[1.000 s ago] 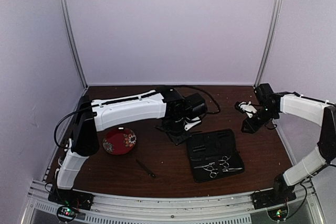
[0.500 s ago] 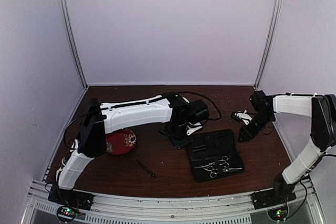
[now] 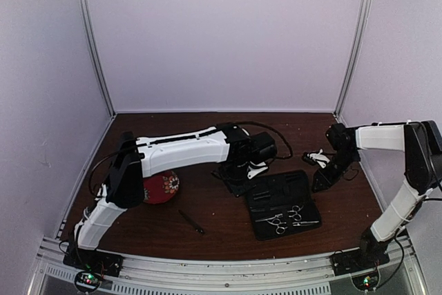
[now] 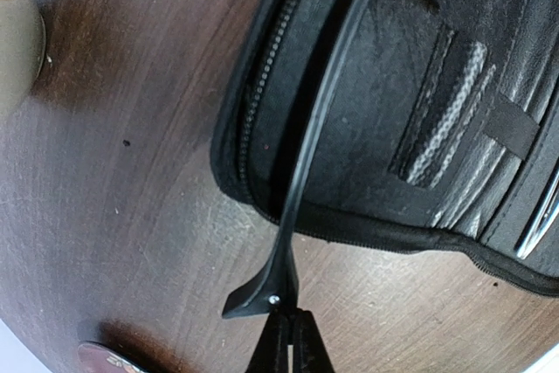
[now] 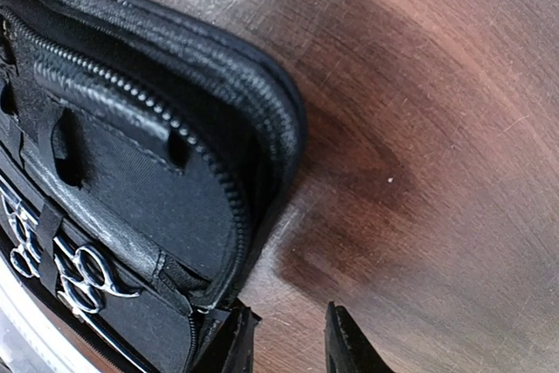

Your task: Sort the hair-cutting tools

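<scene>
A black case (image 3: 283,204) lies open on the table. Two silver scissors (image 3: 276,222) (image 3: 297,213) are strapped in its near half and also show in the right wrist view (image 5: 83,275). A short black stick (image 3: 192,222) lies loose on the table left of the case. My left gripper (image 3: 238,180) (image 4: 286,340) is at the case's far left corner, shut on a long slim black tool (image 4: 319,128) that reaches across the case's inside. My right gripper (image 3: 320,183) (image 5: 288,345) is open and empty, low at the case's right edge (image 5: 262,128), one finger (image 5: 238,338) against it.
A red patterned plate (image 3: 164,186) stands left of the case, partly behind my left arm. Purple walls close in the table at the back and sides. A black cable (image 3: 280,139) runs behind the left wrist.
My left gripper has come down a little at the case's corner with the slim black tool. My right gripper has come down and left to the case's right edge.
</scene>
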